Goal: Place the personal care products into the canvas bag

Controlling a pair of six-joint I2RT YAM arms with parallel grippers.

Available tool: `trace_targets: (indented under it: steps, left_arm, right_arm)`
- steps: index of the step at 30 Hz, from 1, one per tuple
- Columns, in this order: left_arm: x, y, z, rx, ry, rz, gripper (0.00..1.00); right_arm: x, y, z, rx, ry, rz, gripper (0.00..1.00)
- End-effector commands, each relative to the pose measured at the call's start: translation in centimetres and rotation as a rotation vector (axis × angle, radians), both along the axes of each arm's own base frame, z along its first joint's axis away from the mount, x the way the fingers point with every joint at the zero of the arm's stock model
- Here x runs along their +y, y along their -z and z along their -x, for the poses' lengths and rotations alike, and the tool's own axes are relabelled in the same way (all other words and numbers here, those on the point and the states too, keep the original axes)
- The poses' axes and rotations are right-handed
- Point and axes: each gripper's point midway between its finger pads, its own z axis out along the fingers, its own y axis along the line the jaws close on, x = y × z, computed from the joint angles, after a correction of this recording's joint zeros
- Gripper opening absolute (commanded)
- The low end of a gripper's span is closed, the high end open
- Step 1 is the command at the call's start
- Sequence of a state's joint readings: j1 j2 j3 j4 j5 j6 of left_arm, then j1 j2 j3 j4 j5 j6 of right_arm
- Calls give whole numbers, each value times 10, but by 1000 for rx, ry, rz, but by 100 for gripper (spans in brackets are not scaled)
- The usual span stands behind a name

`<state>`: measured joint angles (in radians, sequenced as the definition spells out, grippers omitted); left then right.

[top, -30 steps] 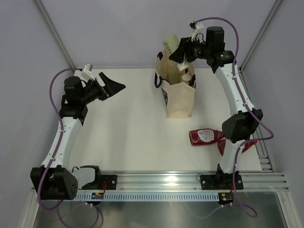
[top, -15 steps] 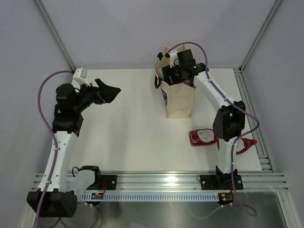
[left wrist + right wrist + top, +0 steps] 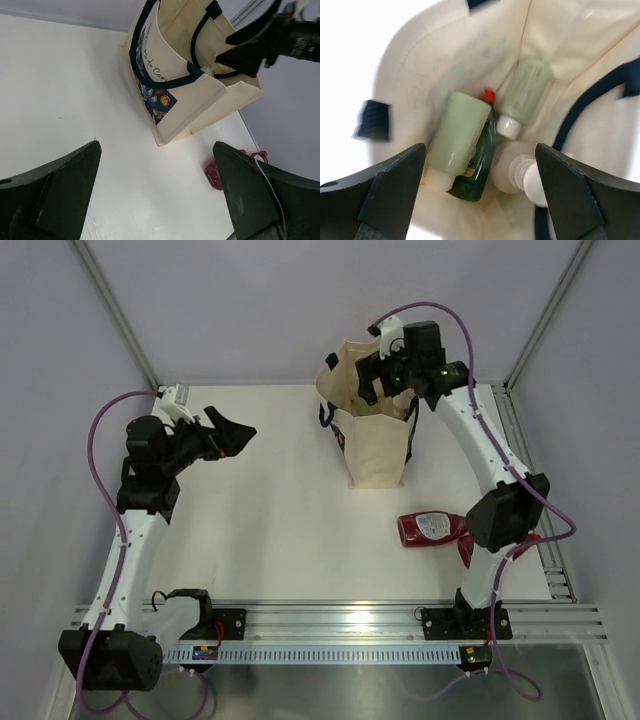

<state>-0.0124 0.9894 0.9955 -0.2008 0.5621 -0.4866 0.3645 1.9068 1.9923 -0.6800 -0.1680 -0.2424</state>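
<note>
The canvas bag (image 3: 378,452) stands upright at the back of the table, its mouth open. My right gripper (image 3: 385,383) hovers just above that mouth, open and empty. In the right wrist view it (image 3: 480,147) looks down into the bag (image 3: 435,65), where two olive-grey bottles (image 3: 457,137) (image 3: 527,90), a dark green bottle with a red cap (image 3: 479,162) and a beige bottle (image 3: 517,172) lie. Two dark red bottles (image 3: 430,528) (image 3: 512,546) lie on the table in front of the bag, the right one partly hidden by the right arm. My left gripper (image 3: 236,430) is open and empty, held high at the left.
The left wrist view shows the bag (image 3: 185,90), a dark red bottle (image 3: 214,172) and my open left gripper (image 3: 156,145) above bare white table. Metal frame posts (image 3: 545,315) and grey walls surround the table. A rail (image 3: 340,618) runs along the near edge.
My right gripper carried an olive-grey bottle over the bag, dipped into the mouth, let the bottle go and has risen empty. The left arm shifted slightly.
</note>
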Motion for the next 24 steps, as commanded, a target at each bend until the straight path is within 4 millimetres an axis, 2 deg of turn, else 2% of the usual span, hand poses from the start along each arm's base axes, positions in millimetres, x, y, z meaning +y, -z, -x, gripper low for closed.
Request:
trace_targets:
  steps: [1, 2, 4, 5, 6, 7, 8, 9, 10, 11, 12, 13, 14, 15, 16, 18, 19, 20, 21, 22, 24]
  left_arm:
    - [-6, 6, -11, 9, 10, 60, 99]
    - [-7, 16, -13, 34, 14, 68, 99]
    - [-8, 22, -16, 47, 25, 76, 99]
    - [-10, 25, -16, 55, 38, 76, 99]
    - [-13, 26, -14, 53, 60, 75, 99]
    - [-12, 28, -14, 49, 62, 66, 99]
    - [-12, 29, -13, 43, 66, 55, 99]
    - [-12, 30, -9, 34, 70, 38, 99]
    - [-11, 31, -7, 28, 71, 29, 99]
    - [-11, 31, -5, 23, 75, 21, 99]
    - [-12, 30, 1, 12, 82, 16, 99]
    - [-12, 37, 4, 23, 86, 12, 99]
    - [-14, 40, 8, 22, 98, 13, 99]
    - [-15, 41, 10, 17, 104, 14, 99]
    - [-15, 48, 15, 27, 108, 17, 99]
    - [-18, 52, 20, 31, 123, 29, 99]
    - [-19, 58, 24, 41, 129, 35, 99]
    - [-21, 60, 26, 47, 137, 37, 99]
    - [-22, 63, 27, 53, 141, 40, 99]
    - [-22, 66, 28, 64, 143, 42, 99]
    - [-24, 70, 31, 82, 150, 43, 99]
  right_arm:
    - [-18, -94, 21, -166, -86, -116, 100]
    - [-20, -106, 31, -187, -116, -116, 99]
    - [-18, -117, 47, -195, -196, -139, 100]
    - [-25, -123, 58, -208, -227, -130, 99]
    - [-20, -126, 72, -202, -298, -157, 99]
    - [-20, -120, 83, -178, -348, -169, 99]
    - [-34, -120, 101, -180, -403, -155, 99]
    - [-31, -120, 120, -172, -497, -196, 99]
    - [-37, -114, 131, -160, -532, -204, 100]
    - [-53, -99, 157, -145, -614, -218, 100]
    - [-62, -88, 170, -138, -652, -204, 100]
    - [-69, -65, 182, -91, -672, -192, 99]
    - [-86, -44, 203, -66, -707, -112, 100]
    - [-99, -28, 211, -36, -706, -68, 99]
    - [-105, -1, 234, 58, -718, -54, 98]
    - [-124, 34, 247, 79, -764, 94, 98]
    - [-128, 60, 263, 97, -779, 130, 99]
    - [-139, 79, 266, 86, -816, 229, 100]
    - [-145, 92, 268, 81, -816, 277, 99]
    - [-149, 113, 270, 69, -813, 321, 100]
    - [-162, 136, 272, 102, -819, 408, 100]
